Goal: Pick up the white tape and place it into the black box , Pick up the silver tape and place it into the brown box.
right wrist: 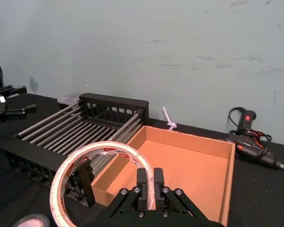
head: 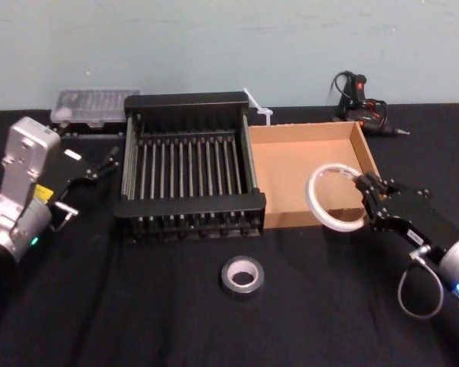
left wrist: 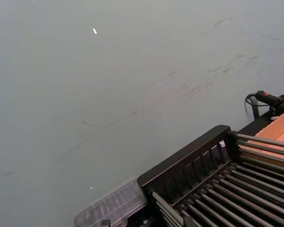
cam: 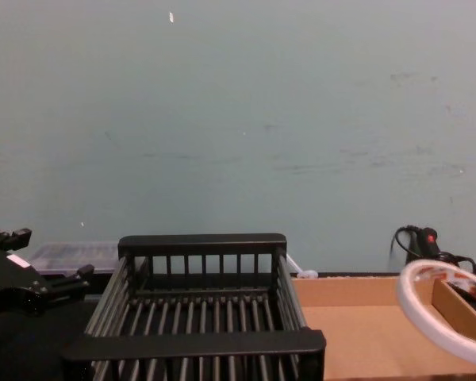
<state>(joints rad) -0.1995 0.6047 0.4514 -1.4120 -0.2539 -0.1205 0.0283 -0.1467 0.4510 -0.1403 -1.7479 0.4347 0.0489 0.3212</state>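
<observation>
Task status: neither roll is placed yet. The black box holds nothing on its slatted floor, and the brown box holds nothing on its cardboard floor.

Nearest the robot, one silver tape lies flat on the desk, in front of the black box and just off its near right corner. It is untouched, and its pick and its transfer to the brown box both remain.

Next, the right hand is clenched on one white tape, gripping the roll by its rim. The roll is lifted off the desk and tilted, and it hangs over the near right part of the brown box, to the right of the black box. The red print on its face shows in the right wrist view. The pick of this roll is judged complete; the carry leftward to the black box and the release remain.

The left hand hangs just left of the black box, released, with its fingers apart and holding nothing.

Beyond the black box, one clear plastic case lies at its far left corner. One black tool with a cable lies on the desk past the far right corner of the brown box.

Count: two tape rolls, two boxes, two hands.
</observation>
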